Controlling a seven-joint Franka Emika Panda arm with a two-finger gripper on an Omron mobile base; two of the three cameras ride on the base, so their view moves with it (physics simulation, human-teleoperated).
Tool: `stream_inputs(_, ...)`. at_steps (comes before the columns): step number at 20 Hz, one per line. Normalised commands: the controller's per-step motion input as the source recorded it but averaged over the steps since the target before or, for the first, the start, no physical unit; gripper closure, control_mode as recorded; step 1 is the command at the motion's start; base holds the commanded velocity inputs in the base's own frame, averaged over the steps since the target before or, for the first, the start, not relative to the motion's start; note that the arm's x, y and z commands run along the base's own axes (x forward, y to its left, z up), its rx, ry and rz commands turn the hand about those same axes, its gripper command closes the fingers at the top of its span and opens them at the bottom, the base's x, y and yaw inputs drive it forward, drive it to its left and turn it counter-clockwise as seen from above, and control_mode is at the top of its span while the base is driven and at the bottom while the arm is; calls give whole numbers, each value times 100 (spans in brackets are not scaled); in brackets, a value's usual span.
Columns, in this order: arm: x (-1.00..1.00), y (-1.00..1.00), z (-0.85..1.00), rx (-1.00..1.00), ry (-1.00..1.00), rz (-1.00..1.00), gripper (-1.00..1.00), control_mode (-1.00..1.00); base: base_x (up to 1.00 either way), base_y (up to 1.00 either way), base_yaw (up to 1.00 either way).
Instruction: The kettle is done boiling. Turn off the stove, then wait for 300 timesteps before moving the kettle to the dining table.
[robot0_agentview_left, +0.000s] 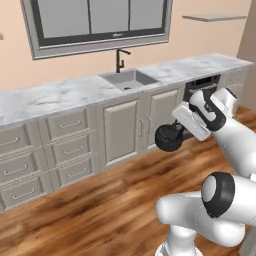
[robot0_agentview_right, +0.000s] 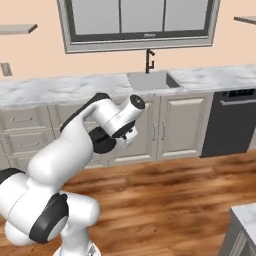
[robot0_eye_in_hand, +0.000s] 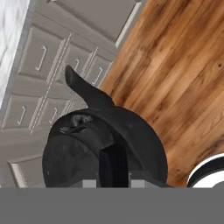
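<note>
From behind the arm, we see both base views share the sink (robot0_agentview_left: 129, 79) counter; our hand view hugs the kettle (robot0_eye_in_hand: 105, 144).

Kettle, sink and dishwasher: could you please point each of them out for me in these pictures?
kettle (robot0_eye_in_hand: 131, 140): hand view, on its rounded dark body below the spout.
sink (robot0_agentview_right: 150, 81): right base view, on the grey basin set in the counter.
dishwasher (robot0_agentview_right: 230, 125): right base view, on its dark front panel.
</note>
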Motion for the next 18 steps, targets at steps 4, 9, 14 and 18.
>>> stream_inputs(4,0,0,0,0,0,0,100,100,59,19,-36)
stream_inputs(9,0,0,0,0,0,0,100,100,59,20,-38)
stream_inputs(14,0,0,0,0,0,0,100,100,68,4,-43)
stream_inputs(18,0,0,0,0,0,0,100,100,67,4,-43)
